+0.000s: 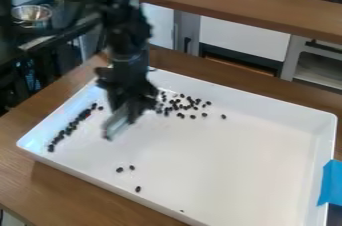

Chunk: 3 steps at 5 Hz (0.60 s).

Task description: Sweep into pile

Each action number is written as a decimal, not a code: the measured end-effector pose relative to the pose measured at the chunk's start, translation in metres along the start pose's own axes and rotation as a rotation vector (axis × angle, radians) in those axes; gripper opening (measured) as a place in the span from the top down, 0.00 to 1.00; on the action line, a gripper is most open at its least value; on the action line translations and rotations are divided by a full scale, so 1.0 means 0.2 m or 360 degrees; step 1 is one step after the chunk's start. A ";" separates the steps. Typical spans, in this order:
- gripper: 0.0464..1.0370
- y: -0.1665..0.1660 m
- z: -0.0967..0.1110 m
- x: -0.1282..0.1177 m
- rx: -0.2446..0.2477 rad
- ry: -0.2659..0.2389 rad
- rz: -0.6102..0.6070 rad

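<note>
Near the front wall of the white tray (227, 175), 3 dark beans (137, 189) lie apart from the rest. They look small, hard and light, so I think they will roll and skid on the smooth tray (a bit like marbles). A soft, slow push should work best.

Behind them is a pale flat tool (116, 126), tipped at a slant. It looks thin and not heavy, maybe a little bendy. The top end is the best place to hold it, so the wide low edge can sweep. The black gripper (128, 109) seems closed on that top end, but it is too blurry to tell how wide the gap is.

To the left, a long row of beans (69, 128) sits beside the side wall. Farthest back, a loose bunch of beans (182, 105) would be easy to scatter with a hard push.
</note>
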<state>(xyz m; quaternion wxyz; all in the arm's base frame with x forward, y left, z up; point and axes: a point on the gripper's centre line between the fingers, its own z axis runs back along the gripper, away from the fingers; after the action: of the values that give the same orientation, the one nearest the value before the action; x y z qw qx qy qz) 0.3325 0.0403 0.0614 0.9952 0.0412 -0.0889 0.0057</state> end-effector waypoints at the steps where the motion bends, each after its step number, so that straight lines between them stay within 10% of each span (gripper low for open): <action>1: 0.67 -0.24 0.02 0.05 -0.0014 -0.0005 -0.0069; 3: 0.67 -0.62 -0.09 0.14 0.0024 0.0066 -0.0125</action>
<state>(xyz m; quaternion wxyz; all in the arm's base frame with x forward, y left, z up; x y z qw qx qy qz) 0.3648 -0.0815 0.0382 0.9959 0.0521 -0.0666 -0.0320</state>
